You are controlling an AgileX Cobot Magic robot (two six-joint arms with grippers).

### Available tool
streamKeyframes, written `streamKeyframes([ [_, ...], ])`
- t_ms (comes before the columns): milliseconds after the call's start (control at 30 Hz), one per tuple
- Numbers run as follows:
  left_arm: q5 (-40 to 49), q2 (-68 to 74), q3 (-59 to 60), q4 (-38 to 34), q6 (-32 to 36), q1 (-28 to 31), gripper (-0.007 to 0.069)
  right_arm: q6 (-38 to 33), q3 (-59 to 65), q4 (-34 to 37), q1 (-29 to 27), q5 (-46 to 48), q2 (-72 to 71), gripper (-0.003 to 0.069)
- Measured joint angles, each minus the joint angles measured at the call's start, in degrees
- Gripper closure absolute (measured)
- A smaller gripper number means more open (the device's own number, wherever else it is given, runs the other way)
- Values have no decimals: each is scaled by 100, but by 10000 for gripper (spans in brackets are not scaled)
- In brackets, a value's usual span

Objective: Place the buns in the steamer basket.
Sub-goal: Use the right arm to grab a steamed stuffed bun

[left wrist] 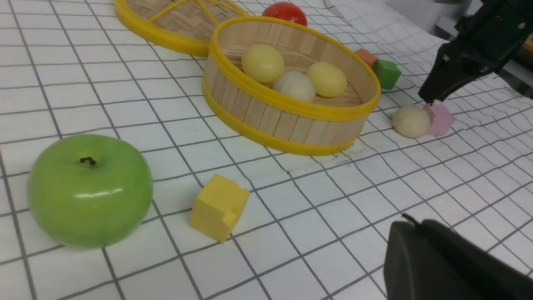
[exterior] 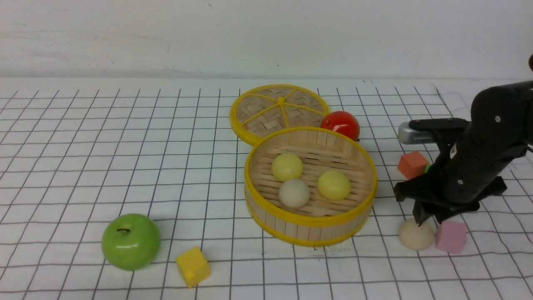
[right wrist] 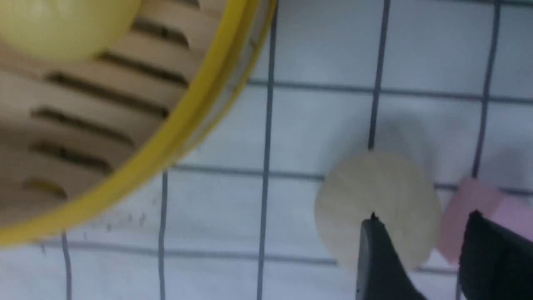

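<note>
Widest thing on the gridded cloth (exterior: 125, 137): the steamer basket (exterior: 310, 220), upright and uncovered. Behind it, at or against its far rim, the flat lid (exterior: 270, 112). At the right edge, the right arm (exterior: 479, 158), bent down toward the cloth. Off at front left, a green apple (exterior: 131, 241). Behind the basket, beside the lid, a red tomato (exterior: 341, 124). Neither wanted for this job.

Next, the buns. Three already on the slatted floor of the basket, close together: a yellow bun (exterior: 287, 167) toward the back, a second yellow bun (exterior: 334, 185) to the right, a beige bun (exterior: 294, 193) in front. One left: the last beige bun (exterior: 415, 236), out on the cloth just right of the basket, clear of its wall, touching or nearly touching a pink cube (exterior: 451, 236). About three quarters done, by the look of it. Remaining: a pick-up of that one bun and a short carry over the rim.

Smaller still, the other cubes: an orange cube (exterior: 412, 164) near the arm, a green cube (left wrist: 387, 73) right beside it, a yellow cube (exterior: 193, 266) near the apple.

Last, the pincers. Right pincer (exterior: 427, 218): low over the last bun, fingers (right wrist: 379, 262) parted with a clear gap, nothing gripped. One tip over the bun's middle, the other over the pink cube. Contact with the bun: impossible to tell. Likely off-centre for a clean grasp. Probably in need of a shift toward the basket, to straddle the bun and miss the cube.

Left pincer (left wrist: 433, 254): only a dark corner in its own camera, pressed together, well apart from the buns.
</note>
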Motion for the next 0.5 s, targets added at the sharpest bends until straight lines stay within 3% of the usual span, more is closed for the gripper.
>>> streamKeyframes([
  [500, 0, 0, 0, 0, 0, 0, 627, -1, 0, 69, -101, -543, 624, 407],
])
